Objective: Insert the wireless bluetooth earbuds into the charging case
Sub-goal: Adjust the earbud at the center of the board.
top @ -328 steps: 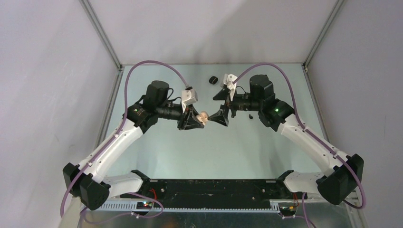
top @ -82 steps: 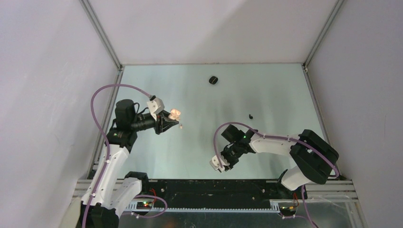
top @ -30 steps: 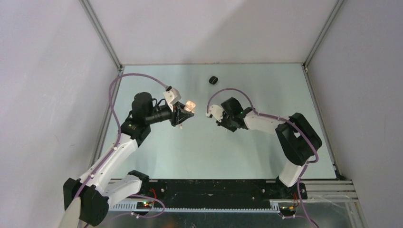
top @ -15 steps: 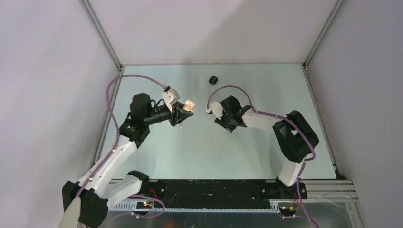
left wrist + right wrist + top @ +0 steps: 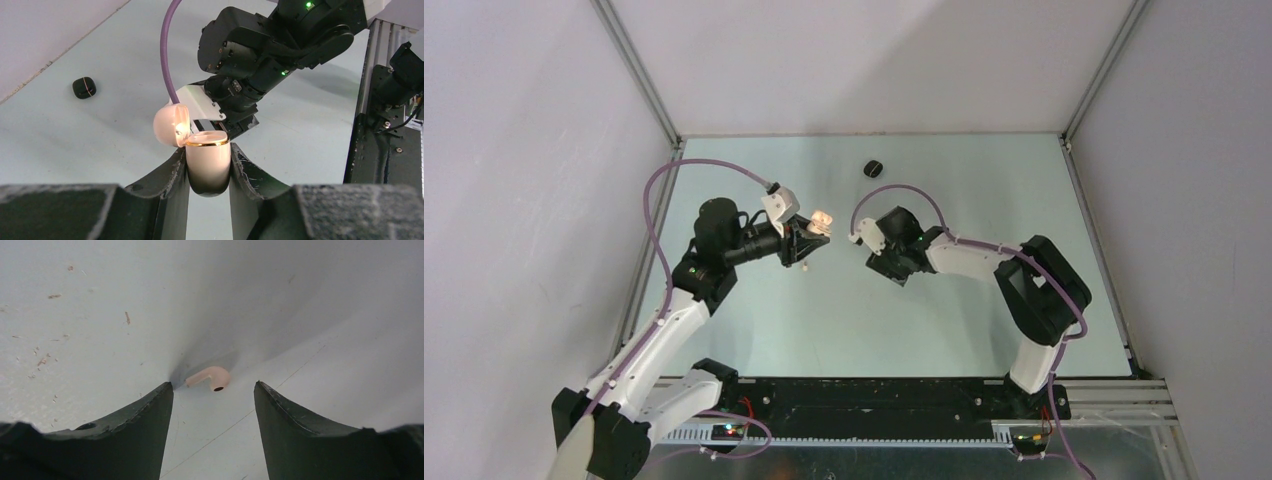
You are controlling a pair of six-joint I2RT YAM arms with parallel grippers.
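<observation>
top external view: left gripper [image 5: 814, 232] was raised over the left-centre of the table [image 5: 984, 180], clamped on the pale charging case [image 5: 822, 220], whose lid stood open. right gripper [image 5: 887, 268] was just to the right of it, near the table centre, pointing down at the surface; from this view its jaw state and the earbud beneath it could not be told. a black case [image 5: 873, 168] lay well apart from both, toward the far edge.

left wrist view: left gripper [image 5: 207, 162] was closed on the lower half of the charging case [image 5: 207, 160], one finger [image 5: 167, 175] pressed against each side. the case stood upright, gold rim uppermost, with the lid [image 5: 171, 125] hinged over to the left. the right arm [image 5: 270, 45] was directly behind the case, near but apart from it. the black case [image 5: 84, 87] lay on the table at far left.

right wrist view: right gripper [image 5: 213, 390] was open and held nothing. one pale beige earbud [image 5: 209, 378] lay on the table [image 5: 100, 300], just beyond the fingertips and in line with the gap between them, slightly nearer the left finger [image 5: 145, 415]. neither finger touched it. its stem pointed left; its dark opening faced the camera. small specks of debris [image 5: 45, 360] were scattered on the surface at left.
</observation>
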